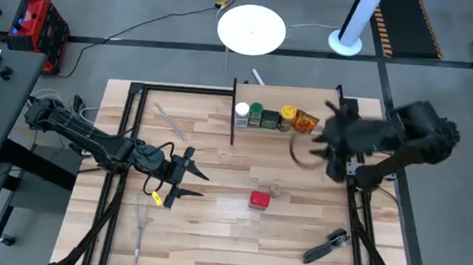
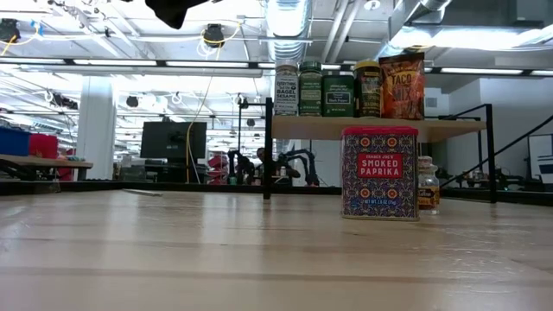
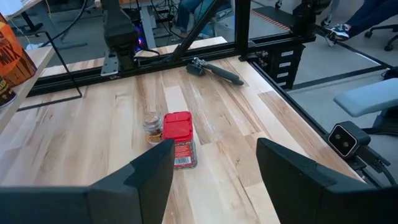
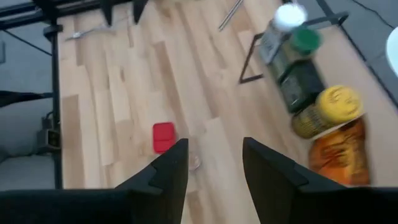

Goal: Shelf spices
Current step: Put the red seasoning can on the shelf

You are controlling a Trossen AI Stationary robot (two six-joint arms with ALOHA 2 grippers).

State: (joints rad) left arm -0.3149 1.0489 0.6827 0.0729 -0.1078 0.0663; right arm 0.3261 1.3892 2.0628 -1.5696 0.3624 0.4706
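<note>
While five spices stood on the shelf (image 1: 338, 127) at upper centre, the red tin (image 1: 259, 200) and small jar (image 1: 277, 189) remained mid-table. Right gripper (image 4: 214, 165) hung off to the right of them, open, empty; it should descend squarely astride one. Left gripper (image 1: 192, 180) waited, open.

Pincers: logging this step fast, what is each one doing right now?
Left pincer: open, empty, over the table near the red tin.
Right pincer: open, empty, beside the shelf.

You have five spices on the shelf (image 1: 329, 133) (one an orange packet) and two beside it on the table.
</note>
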